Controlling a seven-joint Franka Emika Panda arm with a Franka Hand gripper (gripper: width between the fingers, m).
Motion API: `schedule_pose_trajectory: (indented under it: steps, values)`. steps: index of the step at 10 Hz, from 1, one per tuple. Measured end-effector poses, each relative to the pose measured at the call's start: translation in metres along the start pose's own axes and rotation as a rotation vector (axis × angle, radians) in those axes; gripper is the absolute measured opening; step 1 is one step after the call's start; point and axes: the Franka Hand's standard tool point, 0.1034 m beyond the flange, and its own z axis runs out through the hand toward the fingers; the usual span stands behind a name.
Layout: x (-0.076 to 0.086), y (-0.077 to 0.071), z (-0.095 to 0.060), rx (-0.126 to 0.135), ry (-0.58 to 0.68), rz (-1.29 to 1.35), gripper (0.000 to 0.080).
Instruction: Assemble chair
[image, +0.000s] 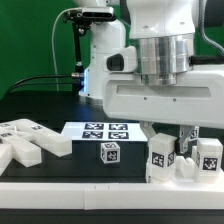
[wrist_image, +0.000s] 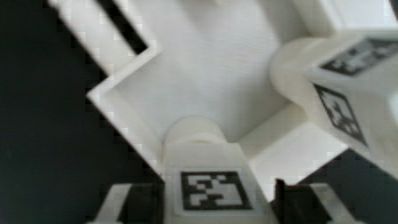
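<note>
Chair (image: 160, 158) parts stand at 4 o'clock on the counter (image: 40, 110) in the exterior view, right beneath the claw (wrist_image: 214, 205), whose fingers (wrist_image: 132, 203) flank one tagged post (wrist_image: 214, 160); they clench it.

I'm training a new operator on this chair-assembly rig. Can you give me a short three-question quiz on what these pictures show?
1. True or false: the thin flat white marker board carries four black-and-white tags.
2. Multiple choice: in the wrist view, what stands between the fingers of the end effector? A) a white chair post with a square tag; B) a red screwdriver; C) nothing.
3. Fill in: the pile of loose white chair blocks lies toward the exterior view's ____.

Key: 1 true; 2 A; 3 left.
</note>
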Motion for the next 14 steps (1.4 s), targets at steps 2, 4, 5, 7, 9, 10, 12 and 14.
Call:
schedule_pose_trajectory:
  steps: [2, 4, 5, 7, 9, 10, 12, 14]
  values:
    - [-0.003, -0.005, 0.003, 0.035, -0.044, 0.439, 0.029]
    - [-0.003, -0.005, 0.004, 0.036, -0.045, 0.421, 0.0374]
    - [-0.002, -0.004, 0.004, 0.039, -0.042, 0.356, 0.0374]
    - [0.006, 0.002, 0.0, 0.049, -0.028, 0.101, 0.062]
    - [0.011, 0.005, -0.009, 0.026, -0.008, -0.267, 0.064]
    - [0.005, 0.004, -0.01, 0.019, 0.021, -0.338, 0.0648]
    - [0.004, 0.006, -0.008, 0.016, 0.018, -0.485, 0.0649]
    - [0.006, 0.006, -0.005, -0.002, 0.023, -0.721, 0.0649]
